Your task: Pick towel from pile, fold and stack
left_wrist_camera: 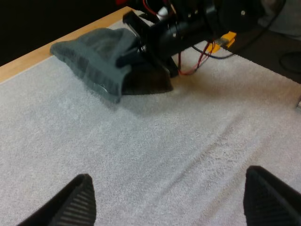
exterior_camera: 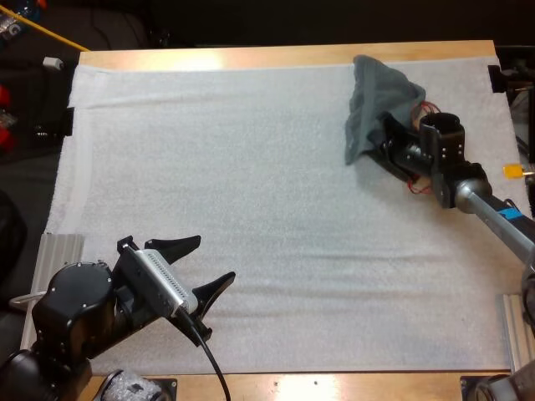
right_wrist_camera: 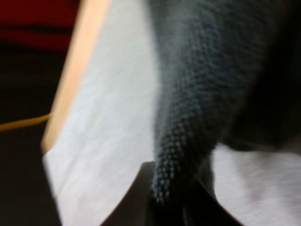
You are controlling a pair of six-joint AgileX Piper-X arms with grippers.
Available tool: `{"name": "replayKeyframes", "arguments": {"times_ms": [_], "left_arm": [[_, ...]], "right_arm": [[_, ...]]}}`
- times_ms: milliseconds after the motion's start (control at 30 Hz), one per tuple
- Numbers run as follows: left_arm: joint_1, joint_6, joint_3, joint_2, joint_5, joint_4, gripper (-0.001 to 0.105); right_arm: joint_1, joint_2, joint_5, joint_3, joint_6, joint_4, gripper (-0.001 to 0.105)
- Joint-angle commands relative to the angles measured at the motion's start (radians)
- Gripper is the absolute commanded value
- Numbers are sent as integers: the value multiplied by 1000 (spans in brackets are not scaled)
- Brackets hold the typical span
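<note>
**Right gripper pinches a towel at 2 o'clock; left gripper open at 7 o'clock**

From the high view, the right arm reaches in low from the right edge and angles toward the far side of the white mat (exterior_camera: 251,167). The right gripper (exterior_camera: 378,140) holds a dark grey-green towel (exterior_camera: 376,96) at about 2 o'clock on the mat, near the wooden table's (exterior_camera: 251,57) far edge. The right wrist view shows its fingers (right_wrist_camera: 141,197) pinching a fold of the cloth from both sides. The bunched towel hangs from the gripper's fingertips. The left arm sits at 7 o'clock, and the left gripper (exterior_camera: 211,261) points toward 2 o'clock over bare mat, its fingers spread wide, well apart from the towel.
</note>
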Motion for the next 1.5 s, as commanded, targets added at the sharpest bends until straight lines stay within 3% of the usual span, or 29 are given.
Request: {"name": "replayKeyframes", "arguments": {"times_ms": [0,233,300,567,800,1067,1233,1467], "left_arm": [[-3,-13,-8,1,7,-11,63],[-3,-13,-8,1,7,-11,63],[-3,-13,-8,1,7,-11,63],[-3,-13,-8,1,7,-11,63],[-3,-13,-8,1,7,-11,63],[-3,-13,-8,1,7,-11,63],[-3,-13,-8,1,7,-11,63],[-3,-13,-8,1,7,-11,63]], "right_arm": [[5,-55,-44,-14,-43,-23,0],[43,-305,-36,-14,-357,45,0],[59,-381,-24,-14,-393,59,0],[132,-661,-35,-14,-401,193,0],[281,-818,-48,-17,-401,497,0],[556,-830,-48,-17,-352,725,0],[753,-830,-48,-17,-235,822,0],[804,-755,24,-14,-219,885,0]]}}
